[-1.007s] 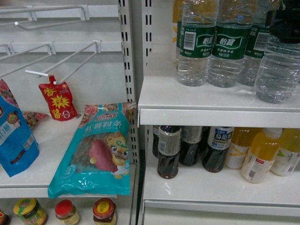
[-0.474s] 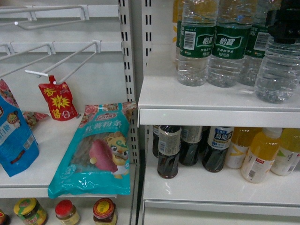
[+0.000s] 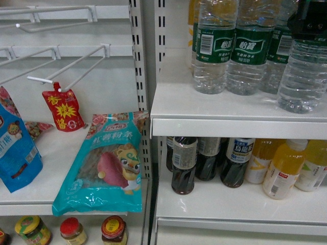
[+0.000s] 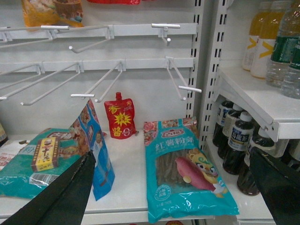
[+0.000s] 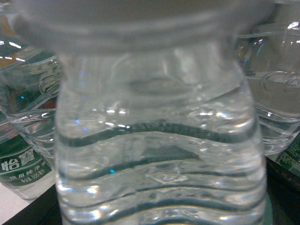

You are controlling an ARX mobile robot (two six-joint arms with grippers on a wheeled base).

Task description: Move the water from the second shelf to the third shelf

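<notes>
The water bottle [image 3: 302, 76] I have just let go of is clear and ribbed, standing at the right end of the upper white shelf [image 3: 230, 120]. My right gripper [image 3: 309, 23] is open around its upper part. In the right wrist view this water bottle [image 5: 154, 140] fills the frame, with dark fingers [image 5: 281, 187] at the lower corners. Several more green-labelled water bottles [image 3: 212, 51] stand to its left. My left gripper [image 4: 172, 154] hangs open in front of the left bay, with nothing between its fingers; it is out of the head view.
Dark tea bottles [image 3: 184, 166] and yellow juice bottles [image 3: 283, 168] fill the shelf below. In the left bay lie a teal snack packet [image 3: 104, 163], a blue bag [image 3: 15, 148] and a red pouch [image 3: 64, 109] under wire hooks [image 3: 66, 66]. Jars [image 3: 71, 229] stand lower down.
The right gripper's black body has risen slightly in the head view, having let go of the water bottle. Everything else on the shelves is unchanged.
</notes>
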